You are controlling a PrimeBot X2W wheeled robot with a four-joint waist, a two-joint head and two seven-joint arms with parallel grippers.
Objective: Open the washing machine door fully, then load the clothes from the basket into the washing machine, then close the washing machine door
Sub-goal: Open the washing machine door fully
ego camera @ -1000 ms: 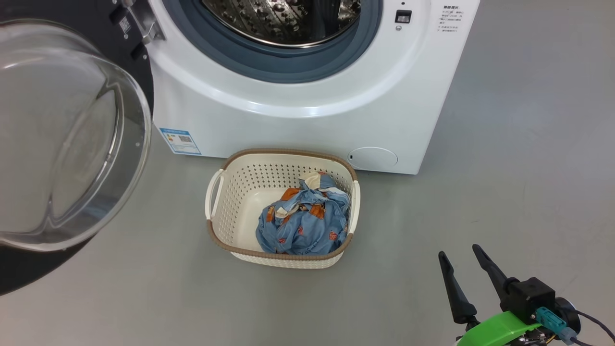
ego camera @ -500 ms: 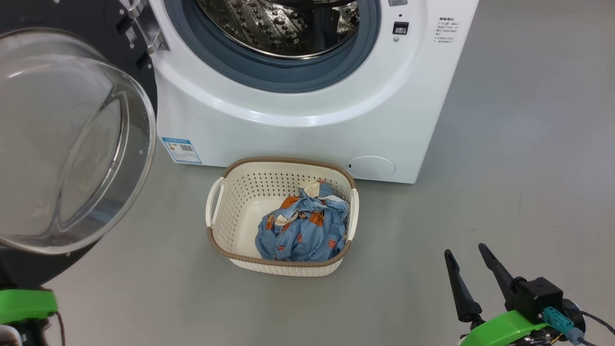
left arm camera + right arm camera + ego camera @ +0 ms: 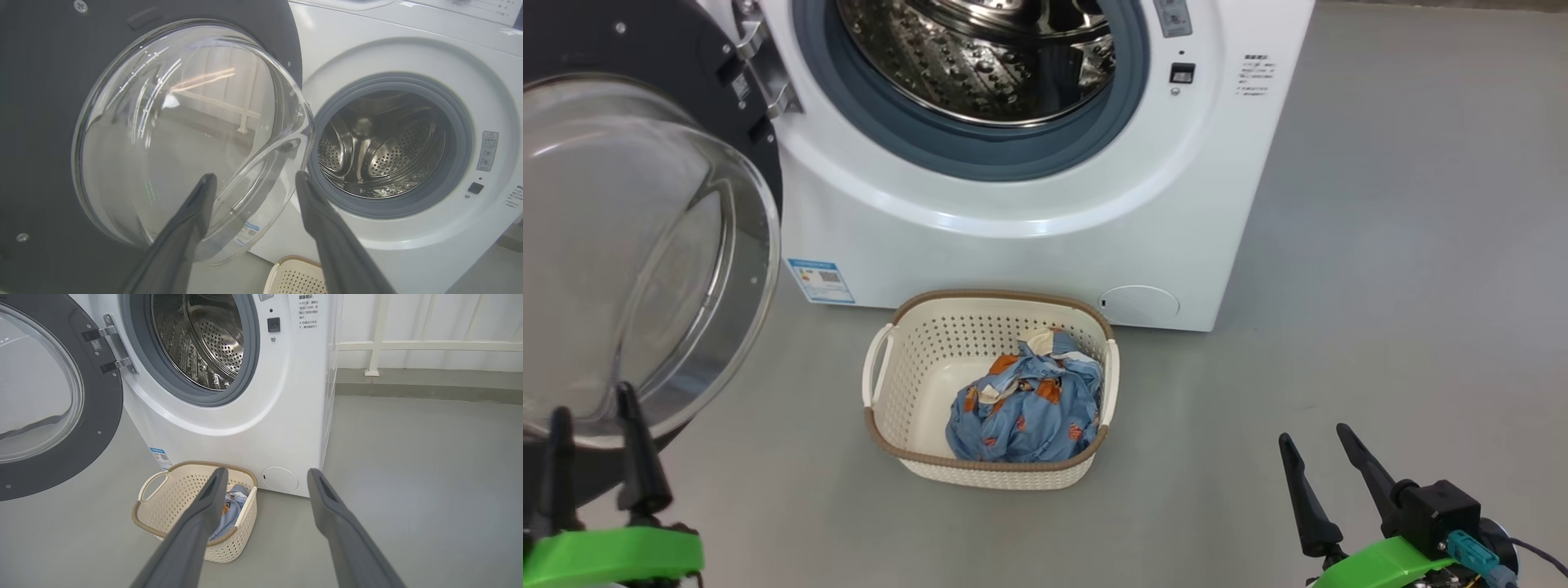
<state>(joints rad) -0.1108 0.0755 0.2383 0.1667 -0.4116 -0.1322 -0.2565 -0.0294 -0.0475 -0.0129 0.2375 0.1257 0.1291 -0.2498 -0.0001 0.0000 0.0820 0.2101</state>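
The washing machine [image 3: 1029, 204] stands with its steel drum [image 3: 980, 57] exposed. The washing machine door [image 3: 637, 245] is swung wide to the left, its glass bowl bulging toward me. In front of the machine the basket [image 3: 980, 472] sits on the floor, with the clothes [image 3: 1025, 408] bundled in its right half. My left gripper [image 3: 592, 408] is open at the lower left, just before the door's lower edge and holding nothing. In the left wrist view its fingers [image 3: 255, 177] frame the glass bowl [image 3: 163, 122]. My right gripper [image 3: 1313, 437] is open and empty, right of the basket. The right wrist view has the right gripper [image 3: 266, 471] to the right of the basket [image 3: 171, 498] and clothes [image 3: 229, 510].
Grey floor [image 3: 1380, 286] stretches out to the right of the machine. A round white service flap [image 3: 1139, 304] and a blue label [image 3: 821, 280] sit low on the machine's front. A white railing [image 3: 376, 347] runs along the back wall.
The head camera has shifted, so the whole scene sits lower and further left. My left gripper has moved into the lower left with its fingers now apart. The right gripper holds its place.
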